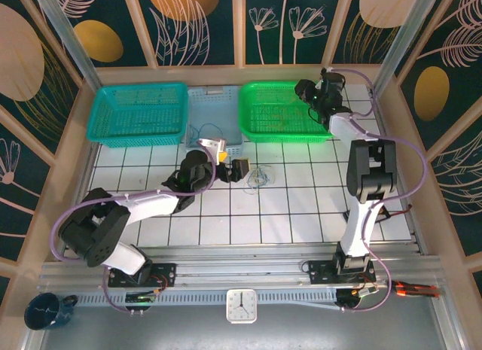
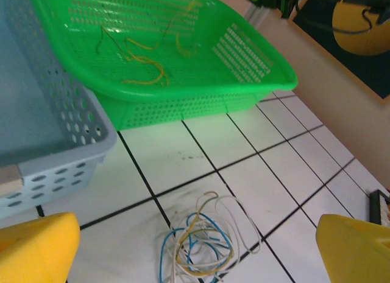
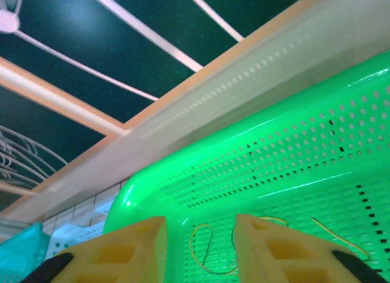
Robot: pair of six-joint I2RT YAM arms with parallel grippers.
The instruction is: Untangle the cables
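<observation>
Yellow-padded and spread wide, the left tool (image 1: 227, 160) hangs low over the bench (image 2: 201, 143). The cables (image 2: 198, 246), a small knot of blue, whitish and yellowish wire, lie just ahead of it, between its two fingers and untouched. The right tool (image 3: 200, 249) hovers over the green basket (image 2: 256, 58), its fingers parted a little with nothing between them. A few loose yellow strands (image 2: 146, 76) lie on the basket floor beneath it.

The step in hand looks like the next pick: one strand freed and binned, the knot waiting. The left tool needs to drop and close on a single loop at the knot's edge, not the whole bundle.

Ahead-left of the left tool the pale blue basket (image 2: 67, 137) has its corner near. Bare tiles to the right give room to drag a strand clear.
</observation>
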